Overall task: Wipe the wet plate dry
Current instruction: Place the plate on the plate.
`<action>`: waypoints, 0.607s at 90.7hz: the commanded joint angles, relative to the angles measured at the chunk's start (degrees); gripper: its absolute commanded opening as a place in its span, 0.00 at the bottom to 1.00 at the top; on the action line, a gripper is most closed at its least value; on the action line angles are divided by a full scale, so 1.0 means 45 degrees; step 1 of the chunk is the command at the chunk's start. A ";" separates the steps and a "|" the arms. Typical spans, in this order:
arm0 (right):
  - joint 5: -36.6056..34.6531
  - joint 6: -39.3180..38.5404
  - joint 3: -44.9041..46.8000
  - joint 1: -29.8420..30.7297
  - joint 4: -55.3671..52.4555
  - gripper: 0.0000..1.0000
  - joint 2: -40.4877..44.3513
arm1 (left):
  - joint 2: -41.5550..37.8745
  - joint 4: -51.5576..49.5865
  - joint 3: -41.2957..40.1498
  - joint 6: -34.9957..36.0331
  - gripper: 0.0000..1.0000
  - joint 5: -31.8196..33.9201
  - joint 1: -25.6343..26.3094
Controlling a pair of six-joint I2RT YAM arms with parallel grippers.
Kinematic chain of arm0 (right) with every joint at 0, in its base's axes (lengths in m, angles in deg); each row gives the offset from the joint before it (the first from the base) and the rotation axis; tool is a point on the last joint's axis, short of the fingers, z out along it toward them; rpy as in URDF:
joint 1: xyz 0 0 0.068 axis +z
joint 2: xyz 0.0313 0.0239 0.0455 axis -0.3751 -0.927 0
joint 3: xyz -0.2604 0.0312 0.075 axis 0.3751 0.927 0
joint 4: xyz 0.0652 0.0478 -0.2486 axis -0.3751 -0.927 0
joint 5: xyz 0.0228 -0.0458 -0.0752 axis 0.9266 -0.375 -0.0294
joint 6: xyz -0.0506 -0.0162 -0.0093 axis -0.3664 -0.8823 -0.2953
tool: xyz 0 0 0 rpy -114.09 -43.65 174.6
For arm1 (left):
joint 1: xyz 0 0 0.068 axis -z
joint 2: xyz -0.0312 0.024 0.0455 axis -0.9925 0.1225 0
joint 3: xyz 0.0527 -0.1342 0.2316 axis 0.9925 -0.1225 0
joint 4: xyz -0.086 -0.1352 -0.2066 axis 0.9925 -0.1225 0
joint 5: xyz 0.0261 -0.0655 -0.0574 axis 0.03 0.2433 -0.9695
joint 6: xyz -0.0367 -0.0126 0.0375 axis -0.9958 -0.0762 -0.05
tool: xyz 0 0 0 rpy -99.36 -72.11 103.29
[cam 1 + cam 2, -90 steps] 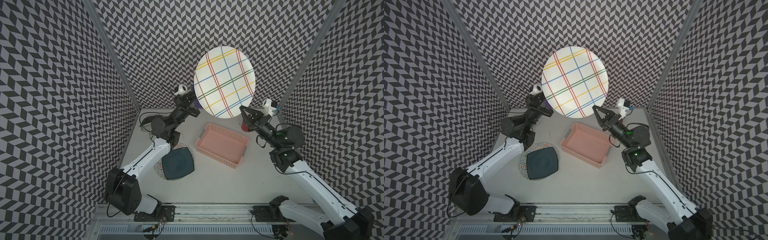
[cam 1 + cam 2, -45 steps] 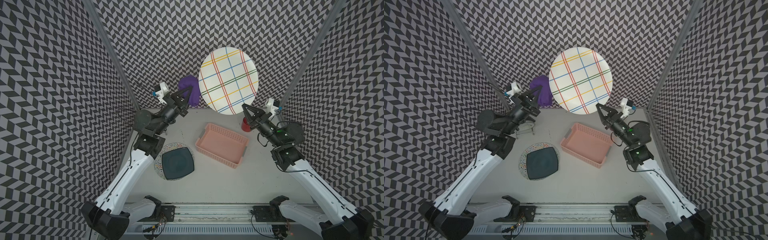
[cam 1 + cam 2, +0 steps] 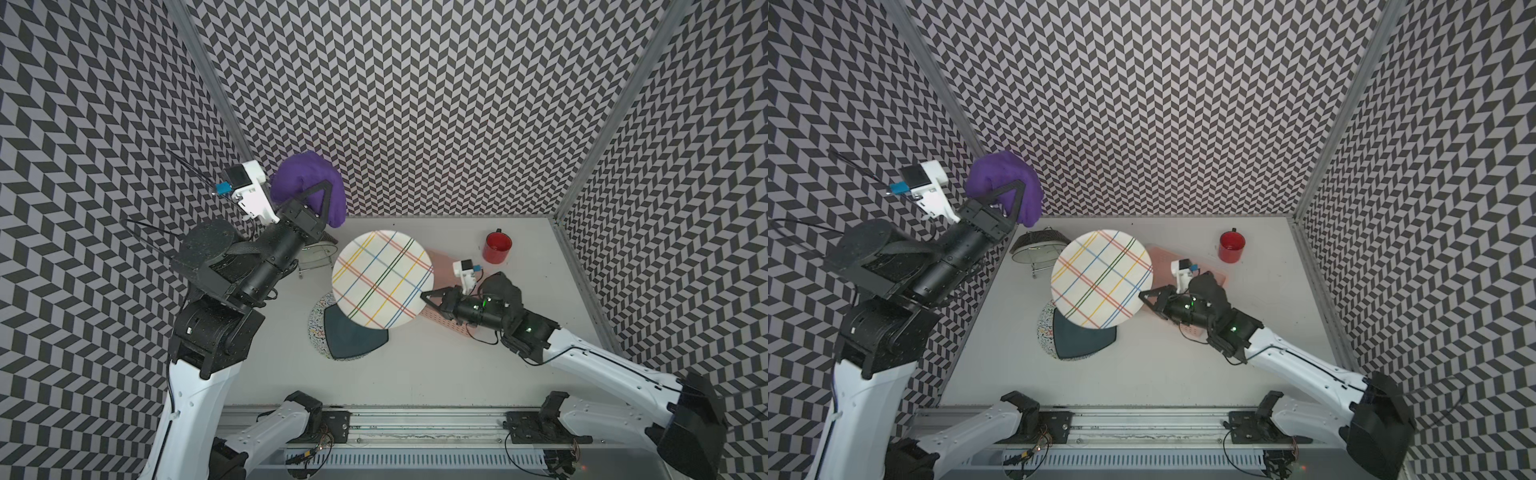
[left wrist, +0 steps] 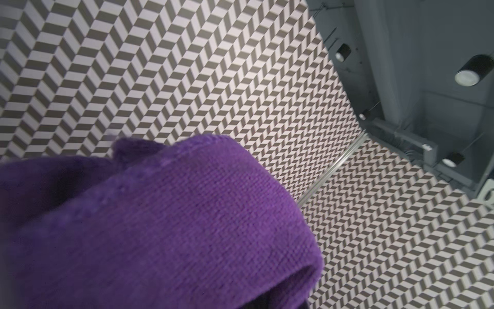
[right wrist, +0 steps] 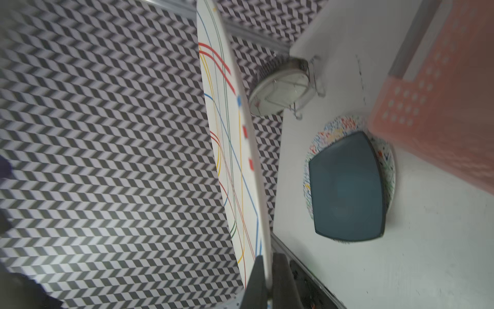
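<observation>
A: striped plate (image 3: 382, 279) has come down over the last second. It was held high against the back wall; now it hangs lower over the desk (image 3: 457, 357), face up toward the top views, above the dark square plate (image 3: 353, 338) and the speckled plate (image 3: 318, 309) under it

B: who has it?

A: right pincer (image 3: 424, 296), clamped on the plate's rim at the side nearest its arm. The right wrist view shows the plate (image 5: 235, 149) edge-on with a finger on each face

B: cloth?

A: purple cloth (image 3: 307, 189) is bunched in the left pincer (image 3: 322, 197), which is closed on it. That arm has swung up and back toward the left rear corner, so cloth and plate are now well apart; a second ago they were close together

B: so wiping is done?

A: my read is either done and heading to set-down, or a regrip pause. Can't see any water at this resolution

B: clearance?

A: roomy underneath. The plate overhangs the stacked plates and the pink basket (image 3: 442, 328). Dish rack (image 3: 318, 255) is just beside its far-left edge, red mug (image 3: 496, 248) is well apart. Open desk lies toward the front rail, right of the stack. The left arm is near the wall, with little room behind it
</observation>
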 commanded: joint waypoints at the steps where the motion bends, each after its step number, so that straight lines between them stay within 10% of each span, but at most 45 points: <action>1: -0.1371 -0.0191 -0.0119 0.1027 0.2002 0.00 -0.0910 | -0.0210 -0.1201 -0.0642 0.0721 0.00 0.0262 0.0011; 55: -0.0533 0.0574 -0.1346 0.2142 0.3567 0.01 -0.7051 | -0.0676 -0.0789 -0.1770 0.0313 0.00 -0.0079 0.0000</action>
